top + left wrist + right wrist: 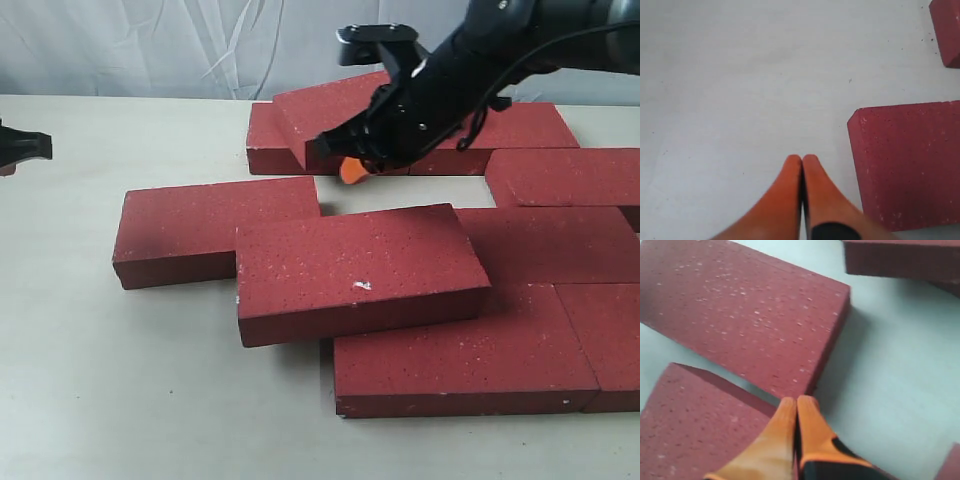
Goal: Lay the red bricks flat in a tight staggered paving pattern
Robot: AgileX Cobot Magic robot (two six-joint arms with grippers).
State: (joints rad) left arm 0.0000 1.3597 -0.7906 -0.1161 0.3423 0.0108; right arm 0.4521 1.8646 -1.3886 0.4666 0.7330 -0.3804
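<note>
**At the back row, shut fingers in the air near a propped brick**

Just ahead of the right gripper (356,168), a tilted brick (325,108) leans on its neighbour (268,140) instead of lying flat. The gripper's orange fingertips (785,432) are pressed together with nothing between them, their point well above the table. From where I stand this looks like a travelling step: the hand is passing high over the bricks, pushing nothing. The next move carries the empty hand onward, leaving the tilted brick as it is.

On the near side of that hand, a chipped brick (360,270) also lies askew on top of others, so the red bricks (460,365) are far from a tight pattern. The left gripper (802,167) sits well off to the side, likewise clenched on nothing, with a brick corner (905,170) just beside it.

I cannot tell whether the right fingertips actually touch the brick. The arm (500,50) hides part of the back row, and the bricks beyond the hand run out of frame.
</note>
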